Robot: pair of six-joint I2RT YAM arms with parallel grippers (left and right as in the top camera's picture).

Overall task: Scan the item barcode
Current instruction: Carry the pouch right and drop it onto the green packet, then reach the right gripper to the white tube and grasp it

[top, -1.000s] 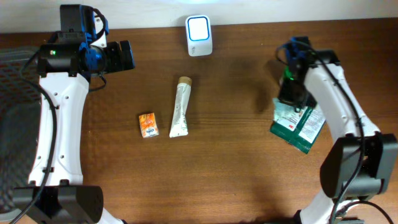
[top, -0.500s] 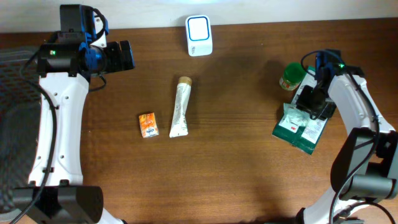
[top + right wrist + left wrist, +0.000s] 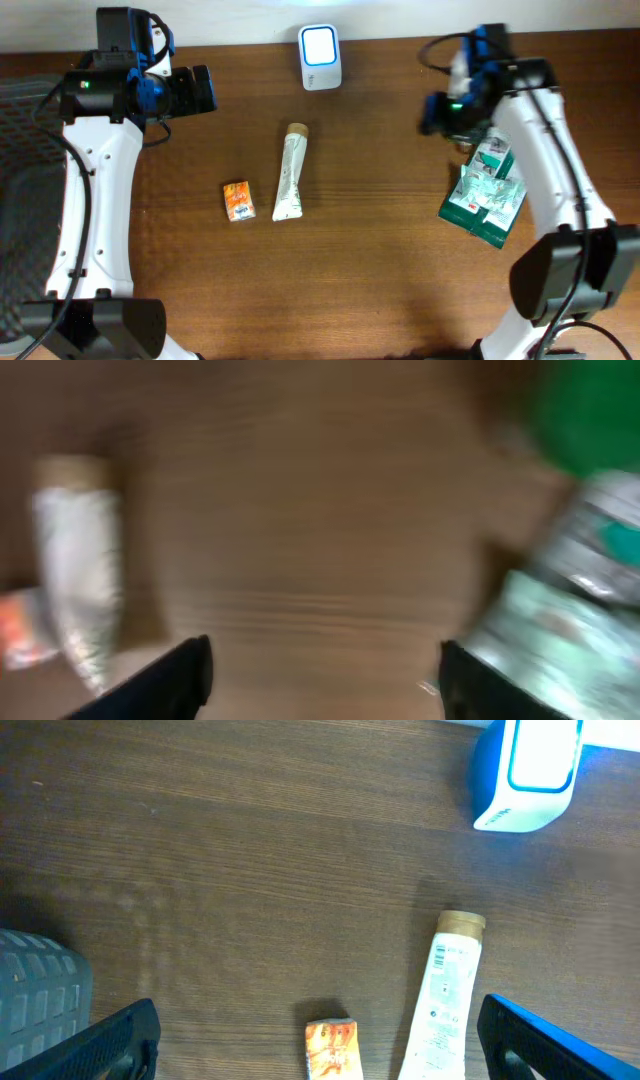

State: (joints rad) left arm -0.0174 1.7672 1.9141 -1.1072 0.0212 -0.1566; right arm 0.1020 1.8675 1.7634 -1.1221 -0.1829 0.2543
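Observation:
A white tube (image 3: 290,172) with a tan cap lies at mid-table, and a small orange packet (image 3: 237,201) lies just left of it. The white and blue scanner (image 3: 320,57) stands at the back edge. My left gripper (image 3: 205,90) hangs open and empty at the back left. From the left wrist, the left gripper (image 3: 318,1010) frames the orange packet (image 3: 332,1050) and the tube (image 3: 445,990). My right gripper (image 3: 432,112) is open with nothing between its fingers, left of a pile of green and white packets (image 3: 485,190). The right wrist view is blurred; the right gripper (image 3: 325,650) hangs over bare wood.
A blurred green shape (image 3: 590,410) and the green and white packets (image 3: 560,610) lie on the right in the right wrist view, the tube (image 3: 75,570) on the left. A grey mesh object (image 3: 20,130) sits at the table's left edge.
My right gripper has gone from shut to open and swung up and to the left, away from the packet pile. The left arm has not moved.

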